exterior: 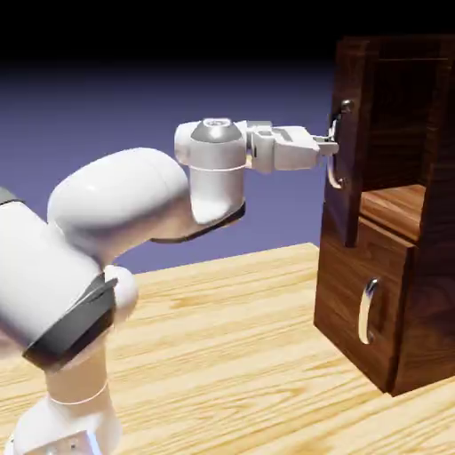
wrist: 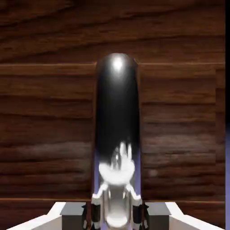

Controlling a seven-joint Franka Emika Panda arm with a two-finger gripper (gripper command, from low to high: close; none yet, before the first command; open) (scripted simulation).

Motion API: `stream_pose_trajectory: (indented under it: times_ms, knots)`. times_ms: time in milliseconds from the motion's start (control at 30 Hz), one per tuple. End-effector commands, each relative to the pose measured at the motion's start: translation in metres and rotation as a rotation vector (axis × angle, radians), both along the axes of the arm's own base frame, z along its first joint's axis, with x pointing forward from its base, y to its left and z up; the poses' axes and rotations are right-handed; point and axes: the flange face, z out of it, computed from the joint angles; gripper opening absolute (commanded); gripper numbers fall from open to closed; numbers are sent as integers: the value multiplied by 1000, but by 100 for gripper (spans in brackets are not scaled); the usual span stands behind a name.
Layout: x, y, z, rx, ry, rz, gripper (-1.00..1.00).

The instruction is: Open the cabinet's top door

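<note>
Blue-violet backdrop hangs behind a light wooden table [exterior: 231,347], from which the white arm reaches level toward the cabinet [exterior: 427,293]. Its gripper [exterior: 331,144] is pinched on the top door's curved silver handle [exterior: 338,147]; in the hand view the bar [wrist: 117,134] runs straight ahead from between the two grey fingertips [wrist: 92,211], filling the middle. Directly beyond the hand lies the top door [exterior: 348,195], standing ajar from the cabinet body, an inner shelf [exterior: 395,206] showing behind it. Below the hand, well apart, the lower door [exterior: 355,311] sits closed with its smaller handle [exterior: 367,311]. Nothing stands between hand and door.
</note>
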Motion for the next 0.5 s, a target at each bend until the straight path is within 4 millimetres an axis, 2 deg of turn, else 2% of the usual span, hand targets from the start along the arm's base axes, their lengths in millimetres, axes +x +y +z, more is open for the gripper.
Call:
stream_pose_trajectory:
  times_ms: [0,233,467]
  knots:
    - [-3,6,0,0,0,-28,-100]
    - [-23,55,0,0,0,-222,-100]
    - [-34,113,0,0,0,-440,-100]
